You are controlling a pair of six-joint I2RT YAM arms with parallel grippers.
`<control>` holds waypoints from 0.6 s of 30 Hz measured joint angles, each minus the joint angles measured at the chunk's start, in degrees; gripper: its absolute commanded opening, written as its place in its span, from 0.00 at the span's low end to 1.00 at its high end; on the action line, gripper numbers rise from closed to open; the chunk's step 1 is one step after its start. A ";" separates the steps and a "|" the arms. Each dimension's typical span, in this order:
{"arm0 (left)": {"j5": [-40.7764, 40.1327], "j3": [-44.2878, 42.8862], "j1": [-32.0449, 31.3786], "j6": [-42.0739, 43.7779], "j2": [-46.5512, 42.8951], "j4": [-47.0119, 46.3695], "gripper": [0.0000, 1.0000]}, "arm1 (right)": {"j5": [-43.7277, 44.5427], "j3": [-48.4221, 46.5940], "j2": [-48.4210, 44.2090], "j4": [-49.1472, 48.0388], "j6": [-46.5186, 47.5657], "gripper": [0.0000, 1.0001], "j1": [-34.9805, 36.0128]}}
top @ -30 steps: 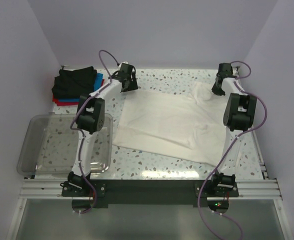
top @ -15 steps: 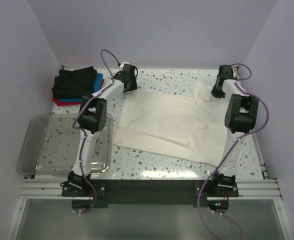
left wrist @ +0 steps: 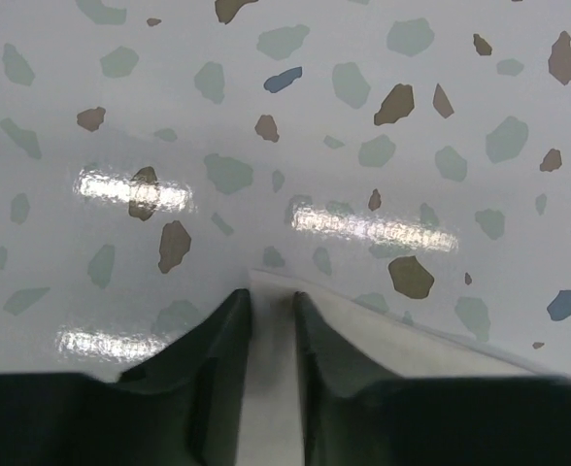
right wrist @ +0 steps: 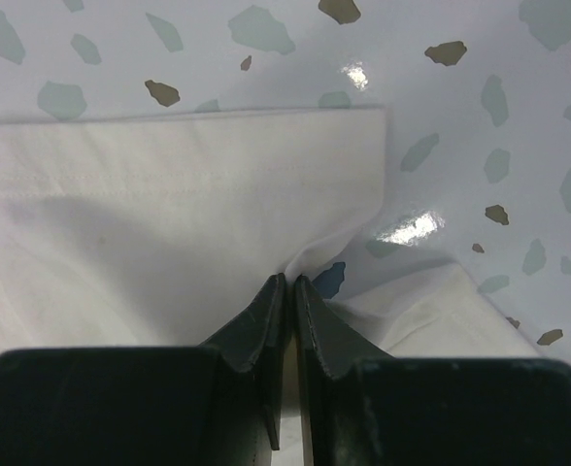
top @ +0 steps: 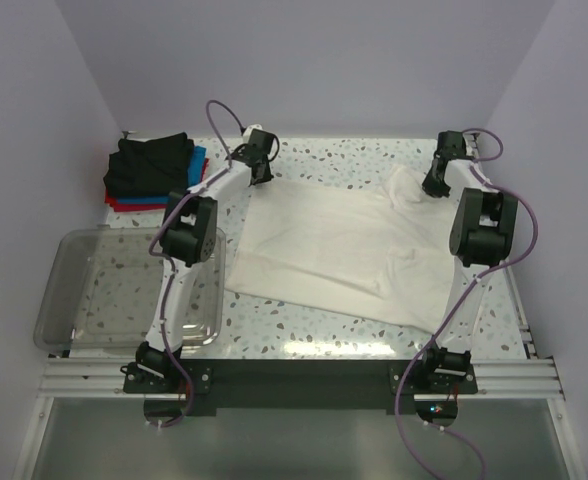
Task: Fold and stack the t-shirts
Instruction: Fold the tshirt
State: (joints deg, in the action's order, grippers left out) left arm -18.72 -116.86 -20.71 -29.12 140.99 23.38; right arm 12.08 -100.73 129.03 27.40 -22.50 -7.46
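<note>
White t-shirt (top: 324,240) lies spread over the middle of the table (top: 304,322), reaching toward the far edge. Only the overhead view shows the folded t-shirts (top: 152,165) stacked at the far-left corner. The wrist views show the grippers most closely. The left gripper (left wrist: 273,296) is closing on the shirt's far-left corner. The right gripper (right wrist: 290,280) is pressed together on a puckered fold near the far-right corner.

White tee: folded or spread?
Spread: the white tee lies open across the table, no fold made; left gripper is closing on its far edge and right gripper pinches it.
</note>
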 measured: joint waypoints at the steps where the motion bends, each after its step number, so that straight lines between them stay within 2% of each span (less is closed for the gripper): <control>1: 0.07 -0.04 -0.02 -0.04 0.07 -0.04 0.16 | -0.09 0.09 -0.09 0.00 0.00 0.08 0.00; 3: 0.31 -0.22 -0.13 0.04 0.24 -0.22 0.07 | -0.37 0.26 -0.22 0.02 0.02 0.00 0.00; 6: 0.33 -1.14 -0.33 0.04 0.81 -0.22 0.00 | -1.14 0.26 -0.46 0.28 0.07 0.00 0.00; 11: 0.35 -1.66 -0.37 0.00 1.09 -0.28 0.00 | -1.18 1.73 -3.96 1.09 0.09 0.00 0.00; 18: 0.57 -0.74 -0.35 0.24 0.85 -2.54 0.00 | -1.05 6.54 -15.98 2.34 0.17 0.00 0.00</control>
State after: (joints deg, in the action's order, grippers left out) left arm -18.15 -117.60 -21.06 -28.88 141.84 20.84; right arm 11.03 -94.19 113.06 29.74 -22.33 -7.46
